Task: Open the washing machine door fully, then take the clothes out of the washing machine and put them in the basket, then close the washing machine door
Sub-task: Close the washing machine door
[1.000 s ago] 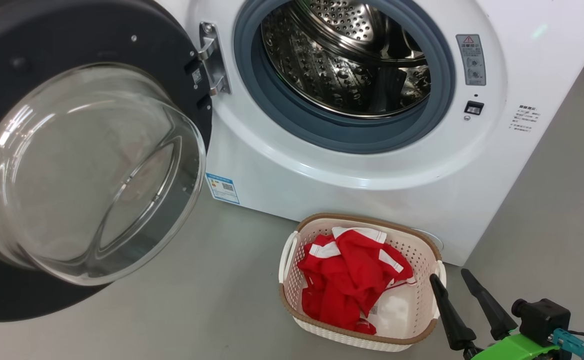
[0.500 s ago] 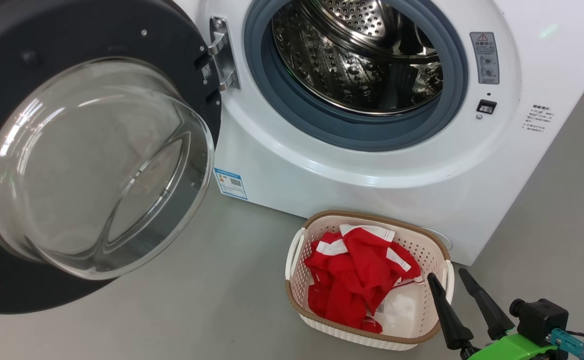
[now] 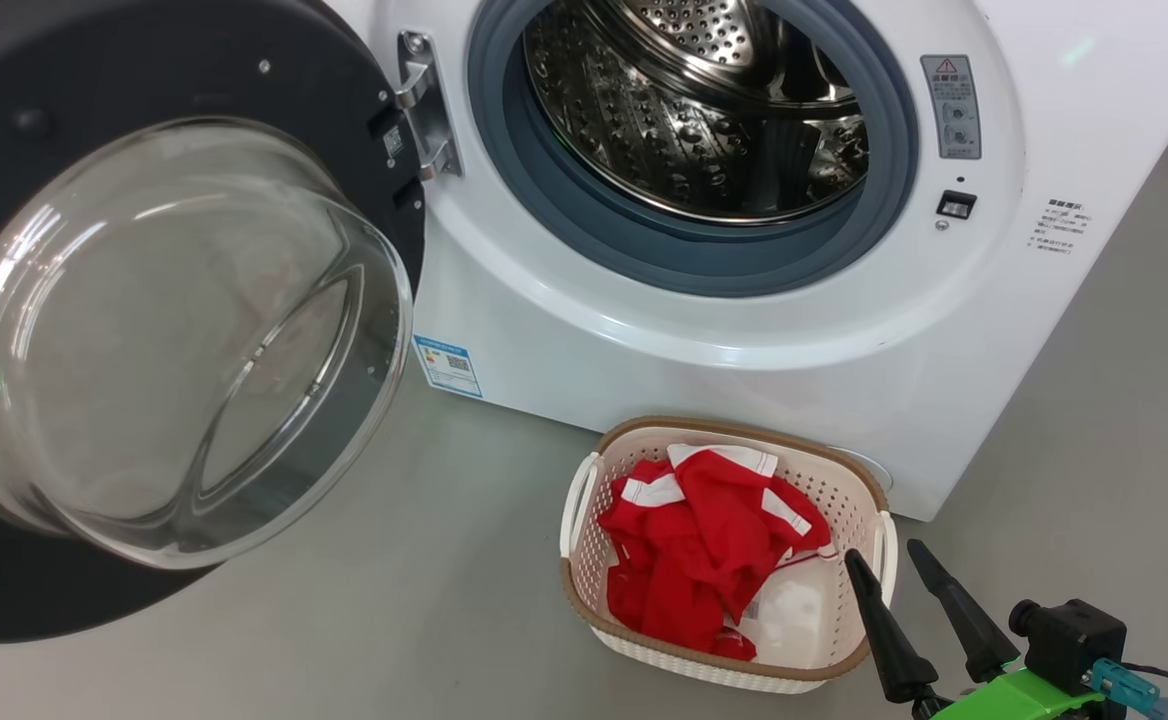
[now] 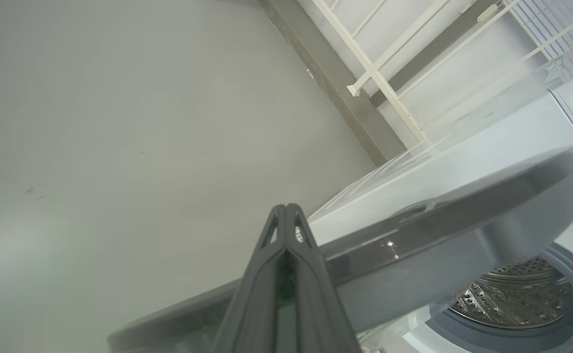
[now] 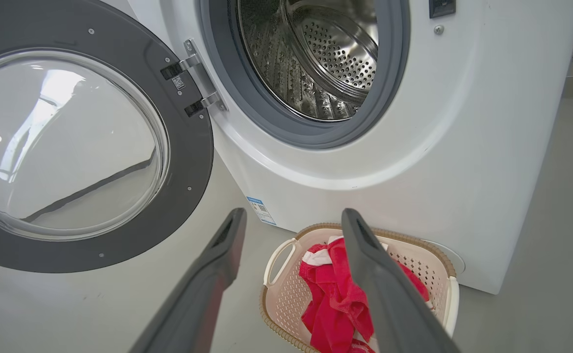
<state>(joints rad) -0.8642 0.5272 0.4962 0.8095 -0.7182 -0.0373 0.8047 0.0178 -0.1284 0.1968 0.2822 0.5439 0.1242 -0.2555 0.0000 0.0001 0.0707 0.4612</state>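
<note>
Clothes [image 3: 694,560] heaped in basket [image 3: 689,668], just left of spread right jaws.

One washing machine [image 3: 704,340], one door [image 3: 174,340], one basket [image 3: 744,432], one heap of clothes [image 3: 694,560].

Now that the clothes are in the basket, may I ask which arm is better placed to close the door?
Left, probably: the shut left jaws sit by the outer side of the glossy black-rimmed round glass door, ready to push. The right jaws hang open near the cream perforated plastic basket.
</note>
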